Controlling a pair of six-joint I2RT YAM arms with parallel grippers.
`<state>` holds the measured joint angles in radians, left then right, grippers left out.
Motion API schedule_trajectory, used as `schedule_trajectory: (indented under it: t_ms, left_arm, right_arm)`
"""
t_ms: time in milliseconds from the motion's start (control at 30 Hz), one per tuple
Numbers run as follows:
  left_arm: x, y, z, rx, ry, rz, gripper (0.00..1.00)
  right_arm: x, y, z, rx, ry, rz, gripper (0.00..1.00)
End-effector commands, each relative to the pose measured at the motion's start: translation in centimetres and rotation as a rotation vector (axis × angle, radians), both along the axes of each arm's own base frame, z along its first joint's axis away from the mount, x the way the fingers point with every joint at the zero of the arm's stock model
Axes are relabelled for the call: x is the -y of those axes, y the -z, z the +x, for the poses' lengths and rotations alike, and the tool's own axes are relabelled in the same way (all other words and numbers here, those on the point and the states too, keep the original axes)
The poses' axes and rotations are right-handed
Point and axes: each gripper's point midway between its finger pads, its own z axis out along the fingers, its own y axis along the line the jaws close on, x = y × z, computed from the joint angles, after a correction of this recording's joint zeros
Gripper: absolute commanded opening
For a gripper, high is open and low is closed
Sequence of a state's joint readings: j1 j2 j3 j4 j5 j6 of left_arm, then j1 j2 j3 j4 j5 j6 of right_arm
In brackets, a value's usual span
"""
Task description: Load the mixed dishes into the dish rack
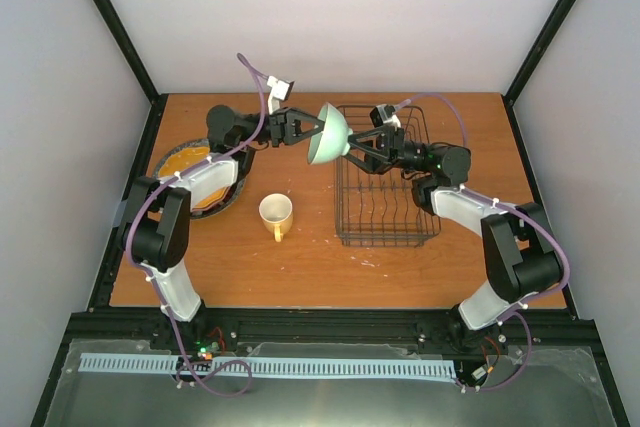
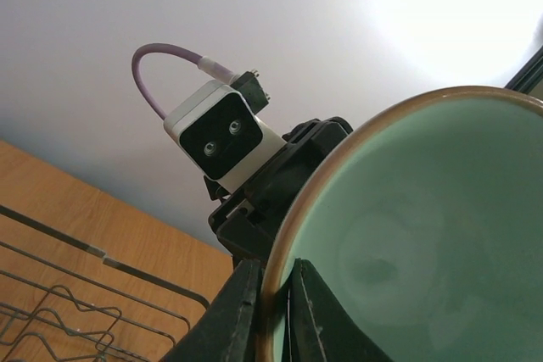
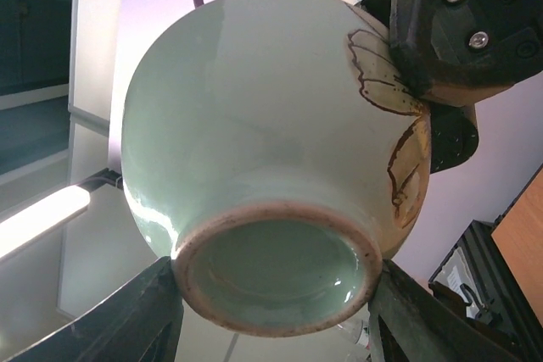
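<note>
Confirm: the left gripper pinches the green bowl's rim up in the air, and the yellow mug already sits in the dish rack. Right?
Not quite. The yellow mug stands on the table left of the dish rack, not in it; the top external view shows this. The left gripper does pinch the rim of the green bowl in the air.

I'm on the pale green glazed ceramic bowl (image 3: 246,116) now. Its outside carries yellowish leaf shapes outlined in dark brown, and the bare foot ring is a speckled pinkish brown. From the left wrist view the rim reads tan and the inside a smooth mint. The left gripper (image 2: 276,320) is black, and the right gripper (image 3: 276,315) is black too. Overhead, I see the yellow handled ceramic mug (image 1: 275,214), cream inside, the orange-yellow round plate (image 1: 185,160), the dark thin-wire dish rack (image 1: 385,197) and the orange-brown wooden table (image 1: 330,267). The purple cable (image 2: 153,57) loops above a white camera housing (image 2: 222,129).
</note>
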<state>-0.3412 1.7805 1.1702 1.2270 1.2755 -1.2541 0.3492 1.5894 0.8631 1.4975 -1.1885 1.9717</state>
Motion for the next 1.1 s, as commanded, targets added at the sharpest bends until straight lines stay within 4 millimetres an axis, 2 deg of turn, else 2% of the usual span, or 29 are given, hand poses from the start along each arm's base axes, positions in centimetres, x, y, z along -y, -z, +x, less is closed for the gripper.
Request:
schedule_trajectory:
  t_ms: [0, 167, 400, 533, 600, 867, 1067]
  left_arm:
    - [1.0, -0.2, 0.7, 0.017, -0.006, 0.01, 0.12]
    - [1.3, 0.2, 1.5, 0.007, -0.008, 0.023, 0.2]
    - [1.9, 1.2, 3.0, -0.014, -0.001, 0.035, 0.24]
    - [2.2, 1.8, 3.8, -0.025, 0.004, 0.043, 0.32]
    - [2.4, 2.1, 4.1, -0.032, 0.008, 0.052, 0.36]
    - [3.0, 3.7, 6.5, -0.05, 0.004, 0.093, 0.47]
    - [2.4, 4.3, 9.0, -0.055, -0.025, 0.113, 0.49]
  right_arm:
    - [0.2, -2.3, -1.1, 0.184, 0.033, 0.082, 0.03]
    - [0.8, -1.5, -0.2, 0.175, 0.061, 0.071, 0.03]
    - [2.7, 0.0, 1.5, 0.149, 0.129, 0.06, 0.03]
    - [3.3, 0.8, 2.1, 0.133, 0.144, 0.05, 0.03]
    - [4.4, 1.3, 3.1, 0.129, 0.183, 0.041, 0.03]
    - [6.1, 4.0, 4.8, 0.093, 0.24, -0.004, 0.03]
    - [7.4, 5.7, 5.7, 0.07, 0.275, -0.024, 0.03]
